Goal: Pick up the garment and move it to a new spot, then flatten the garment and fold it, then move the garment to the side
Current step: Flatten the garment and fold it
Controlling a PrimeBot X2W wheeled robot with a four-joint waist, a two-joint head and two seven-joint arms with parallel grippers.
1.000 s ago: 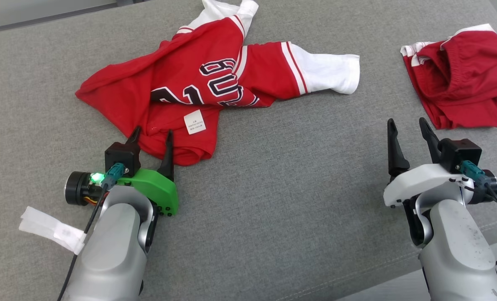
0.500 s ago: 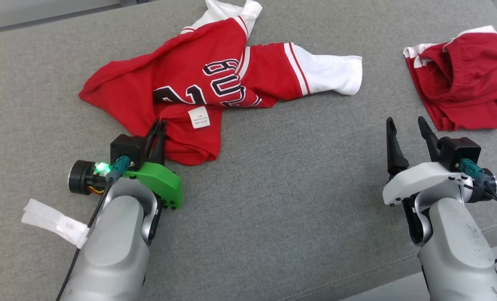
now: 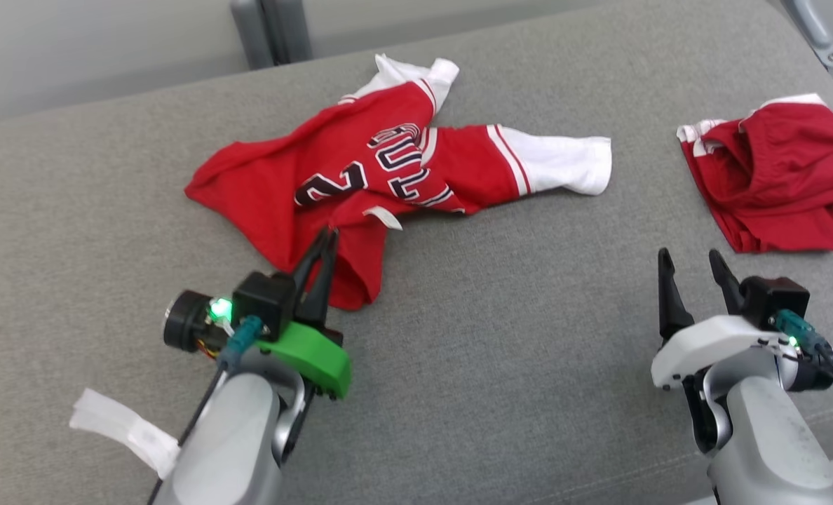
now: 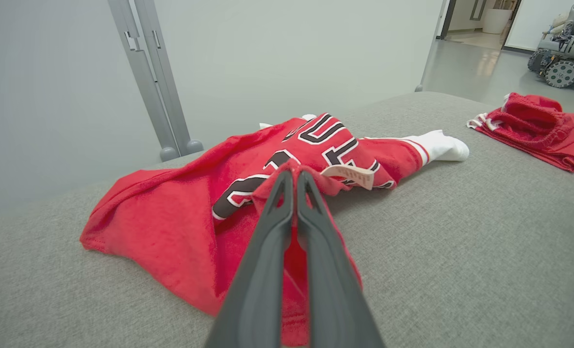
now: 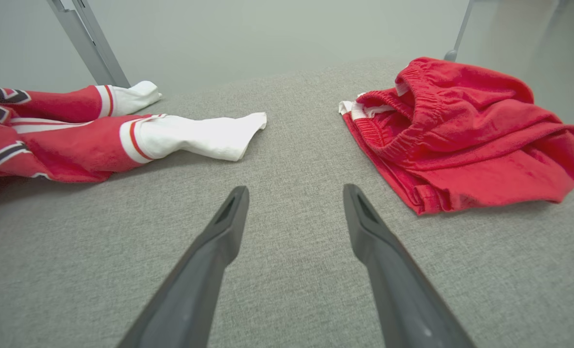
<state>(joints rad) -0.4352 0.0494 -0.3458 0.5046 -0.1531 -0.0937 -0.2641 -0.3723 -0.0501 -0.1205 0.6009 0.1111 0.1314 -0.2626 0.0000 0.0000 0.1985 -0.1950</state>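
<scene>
Grey woven upholstery (image 3: 472, 365) spreads under both arms, with a pale wall and a metal post (image 4: 151, 82) beyond its far edge. The garment (image 3: 360, 161), a red jersey with white sleeve ends, lies crumpled left of centre. Its dark lettering is folded over itself and cannot be read whole, and the print on its white label (image 3: 383, 217) is too small to make out. The left gripper (image 3: 326, 237) is clamped tight on a raised fold at the jersey's near edge, its fingers hiding the cloth pinched between them. The right gripper (image 3: 688, 258) is at the near right, jaws spread wide, holding nothing. Red shorts (image 3: 774, 175) lie far right, cut off by the head view's edge.
</scene>
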